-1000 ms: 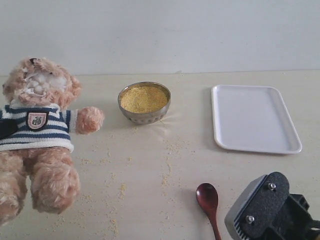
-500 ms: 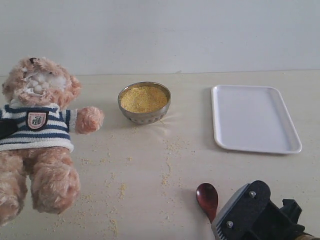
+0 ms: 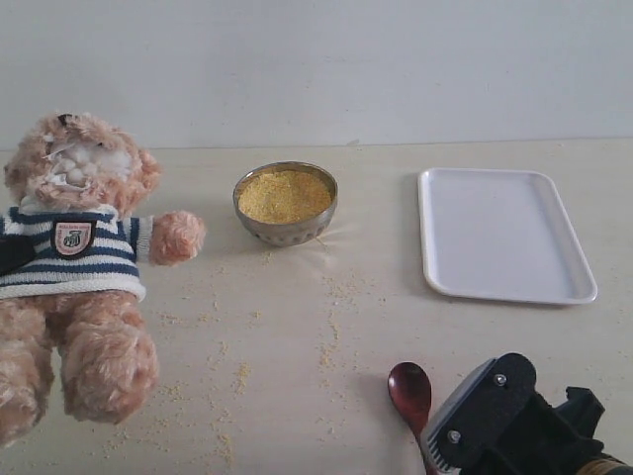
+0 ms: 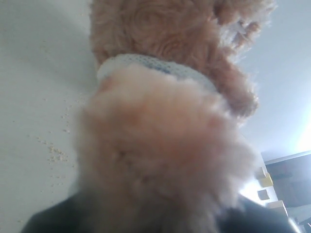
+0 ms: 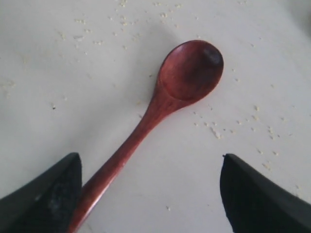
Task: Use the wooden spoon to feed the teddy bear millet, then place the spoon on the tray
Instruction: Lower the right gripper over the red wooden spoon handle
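Observation:
The teddy bear (image 3: 84, 247) is held upright at the table's left, one arm toward the steel bowl (image 3: 287, 230) heaped with millet (image 3: 284, 195). My left gripper (image 3: 8, 253) shows only as a dark shape at the bear's arm. In the left wrist view the bear's furry paw (image 4: 160, 160) fills the space between the jaws, which are shut on it. The wooden spoon (image 3: 409, 391) lies flat near the front edge. My right gripper (image 5: 151, 160) hangs open above the spoon (image 5: 184, 77), whose handle runs close beside one finger. The white tray (image 3: 499, 233) lies empty at the right.
Loose millet grains (image 3: 331, 332) are scattered over the table between bear, bowl and spoon. A pale wall (image 3: 316, 69) closes off the back of the table.
My right gripper has come down over the spoon's handle, hiding it in the exterior view, and its jaws have widened. Bear, bowl and tray have not moved.

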Action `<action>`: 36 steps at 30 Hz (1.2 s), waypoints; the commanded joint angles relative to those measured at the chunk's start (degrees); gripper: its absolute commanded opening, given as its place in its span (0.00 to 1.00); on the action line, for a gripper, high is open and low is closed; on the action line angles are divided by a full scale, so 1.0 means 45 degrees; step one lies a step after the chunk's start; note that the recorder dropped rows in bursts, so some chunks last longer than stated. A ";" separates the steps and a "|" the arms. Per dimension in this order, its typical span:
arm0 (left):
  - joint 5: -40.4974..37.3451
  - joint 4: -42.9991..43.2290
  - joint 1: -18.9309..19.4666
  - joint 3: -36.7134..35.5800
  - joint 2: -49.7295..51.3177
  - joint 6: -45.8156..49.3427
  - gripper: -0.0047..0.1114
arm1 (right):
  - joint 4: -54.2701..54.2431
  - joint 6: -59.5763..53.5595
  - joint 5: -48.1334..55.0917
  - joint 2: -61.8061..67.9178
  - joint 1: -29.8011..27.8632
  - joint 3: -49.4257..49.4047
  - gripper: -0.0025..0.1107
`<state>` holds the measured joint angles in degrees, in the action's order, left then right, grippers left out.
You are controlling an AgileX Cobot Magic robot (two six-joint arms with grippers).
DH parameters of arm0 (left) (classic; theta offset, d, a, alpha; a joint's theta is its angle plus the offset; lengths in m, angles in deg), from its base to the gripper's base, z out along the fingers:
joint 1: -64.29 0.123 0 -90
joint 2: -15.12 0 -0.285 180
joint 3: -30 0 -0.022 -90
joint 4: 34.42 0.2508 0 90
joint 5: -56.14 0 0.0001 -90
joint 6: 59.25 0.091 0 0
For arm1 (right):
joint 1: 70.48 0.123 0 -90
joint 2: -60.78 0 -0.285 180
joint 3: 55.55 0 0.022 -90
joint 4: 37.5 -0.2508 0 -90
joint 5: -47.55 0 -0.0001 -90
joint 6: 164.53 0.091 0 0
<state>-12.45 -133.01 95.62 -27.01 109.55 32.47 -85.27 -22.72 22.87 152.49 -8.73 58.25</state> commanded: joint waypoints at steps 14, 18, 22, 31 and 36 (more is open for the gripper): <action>-0.0305 -0.0107 0.0033 -0.0039 -0.0063 0.0088 0.08 | -0.0507 -0.1189 0.0167 0.0020 0.0009 0.0123 0.69; -0.0305 -0.0107 0.0033 -0.0039 -0.0063 0.0088 0.08 | -0.0536 -0.1142 0.0111 0.0020 0.0009 0.0123 0.69; -0.0305 -0.0076 0.0033 -0.0039 -0.0063 0.0088 0.08 | -0.0599 -0.1142 0.0055 0.0020 0.0009 0.0123 0.69; -0.0305 0.0008 0.0033 -0.0039 -0.0063 0.0088 0.08 | -0.0599 -0.1142 -0.0266 0.0020 0.0009 0.0123 0.69; -0.0305 0.0008 0.0033 -0.0039 -0.0063 0.0088 0.08 | -0.0599 -0.1142 -0.0786 0.0043 0.0009 0.0123 0.69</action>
<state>-12.45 -132.66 95.62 -27.01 109.55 32.47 -87.80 -27.78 21.25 152.49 -8.73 58.71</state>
